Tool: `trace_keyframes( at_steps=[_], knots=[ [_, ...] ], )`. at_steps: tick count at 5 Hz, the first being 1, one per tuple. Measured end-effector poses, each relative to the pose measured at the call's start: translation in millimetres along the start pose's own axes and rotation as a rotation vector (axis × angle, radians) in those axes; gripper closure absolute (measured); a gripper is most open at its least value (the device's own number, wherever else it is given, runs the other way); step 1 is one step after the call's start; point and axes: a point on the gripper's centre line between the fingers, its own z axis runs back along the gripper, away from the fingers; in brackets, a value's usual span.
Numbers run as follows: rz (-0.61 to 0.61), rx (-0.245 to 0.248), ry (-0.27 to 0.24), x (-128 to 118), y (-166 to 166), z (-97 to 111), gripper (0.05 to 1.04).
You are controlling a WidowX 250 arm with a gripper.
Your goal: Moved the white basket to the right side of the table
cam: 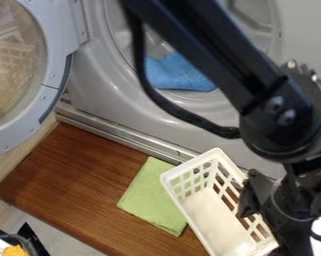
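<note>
1. The white basket (213, 217) is at the lower right of the frame, on the tabletop (76, 175), its open top facing the camera. Its long sides slant down toward the lower right, and its walls have lattice openings.
2. The gripper (251, 197) is at the basket's right-hand long side, and its dark tip seems to overlap the rim. Whether the jaws are open, closed or gripping the basket, I cannot tell.
3. A green cloth (148, 195) lies flat on the brown wooden tabletop, at the lower centre of the frame; the basket covers part of its right side from this view.
4. The black arm (203, 50) comes in from the top edge and slants to the right side, with a black cable (164, 105) looping below it.
5. Behind the tabletop stands a grey washing machine (96, 80), its round door (54, 40) swung open at the upper left. A blue cloth (179, 72) is in the drum opening, at the upper centre.
</note>
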Motion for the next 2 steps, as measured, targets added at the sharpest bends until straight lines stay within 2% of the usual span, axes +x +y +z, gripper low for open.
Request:
trace_keyframes(
  at_steps=[2],
  knots=[
    [-0.004, -0.016, -0.099, 1.7, 7.6, 39.3, 0.084]
  ],
)
